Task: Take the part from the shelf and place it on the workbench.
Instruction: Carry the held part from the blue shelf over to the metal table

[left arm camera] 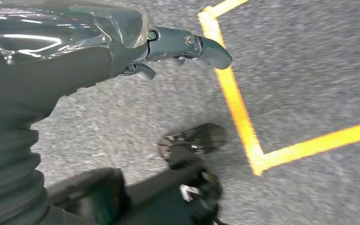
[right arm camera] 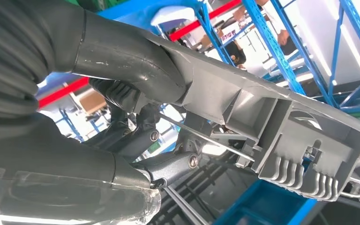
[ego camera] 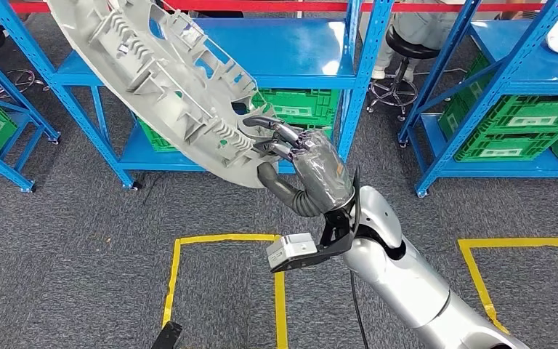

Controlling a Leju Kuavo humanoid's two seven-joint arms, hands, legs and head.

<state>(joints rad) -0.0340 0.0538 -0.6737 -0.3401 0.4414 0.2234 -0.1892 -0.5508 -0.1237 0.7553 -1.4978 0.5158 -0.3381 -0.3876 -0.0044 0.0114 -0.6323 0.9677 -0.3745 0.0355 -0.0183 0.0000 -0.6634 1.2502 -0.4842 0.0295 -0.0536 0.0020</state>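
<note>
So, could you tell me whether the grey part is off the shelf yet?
Off the shelf: the right hand grips the grey part, which hangs tilted in the air before the blue shelf.

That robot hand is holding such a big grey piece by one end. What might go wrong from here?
The right robot hand grips the long grey part at its lower end alone, so it might tilt or slip. The raised far end sits near the blue shelf uprights and could knock them when the robot turns.

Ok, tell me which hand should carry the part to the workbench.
Right. The right hand already grips the grey part, lifted off the shelf. The left hand hangs over the floor, holding nothing.
</note>
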